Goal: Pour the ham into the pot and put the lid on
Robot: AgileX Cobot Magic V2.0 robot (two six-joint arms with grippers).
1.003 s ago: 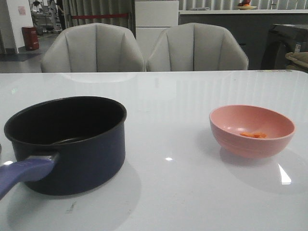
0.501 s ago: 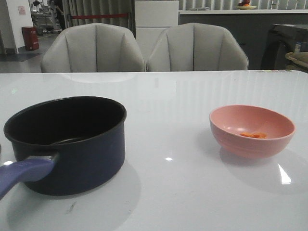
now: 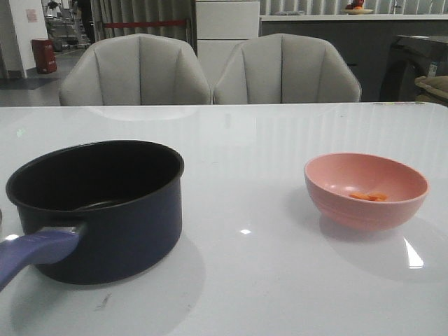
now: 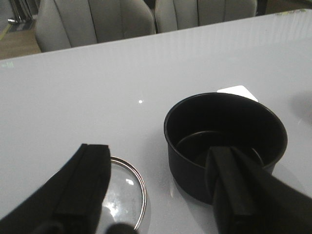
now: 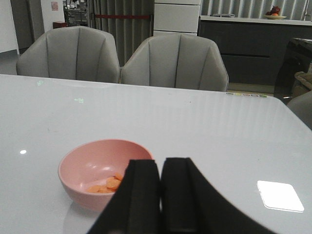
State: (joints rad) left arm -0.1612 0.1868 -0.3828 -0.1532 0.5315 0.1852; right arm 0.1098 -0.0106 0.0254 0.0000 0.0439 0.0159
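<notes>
A glossy white tabletop [image 3: 280, 140] is stretching toward two pale grey chairs [image 3: 136, 68] standing at its far edge, with a dark counter running behind them. The pot [image 3: 105, 210] is sitting near the tabletop's left front corner, its black inside showing bare and its purple-blue handle [image 3: 35, 250] pointing toward the front left. The pink bowl [image 3: 366, 189] is resting well apart from it, toward the right edge, and the ham [image 3: 367, 197] is lying as a few thin orange pieces at the bowl's bottom.

In the left wrist view, the left gripper [image 4: 161, 185] is hovering with its two dark fingers spread wide apart and nothing between them; the pot [image 4: 224, 139] is showing partly behind one finger, while the lid [image 4: 127, 187] is lying flat on the tabletop just beside the pot, its metal rim curving out from behind the other finger. Its dark knob is showing only partly at the bottom edge of the view, so whether the gripper is centred over it cannot be told.

In the right wrist view, the right gripper [image 5: 161, 195] is holding its fingers pressed together, gripping nothing. The pink bowl [image 5: 105, 170] with the ham [image 5: 108, 184] is sitting just beyond the fingertips and slightly to one side, apparently not touching them.
</notes>
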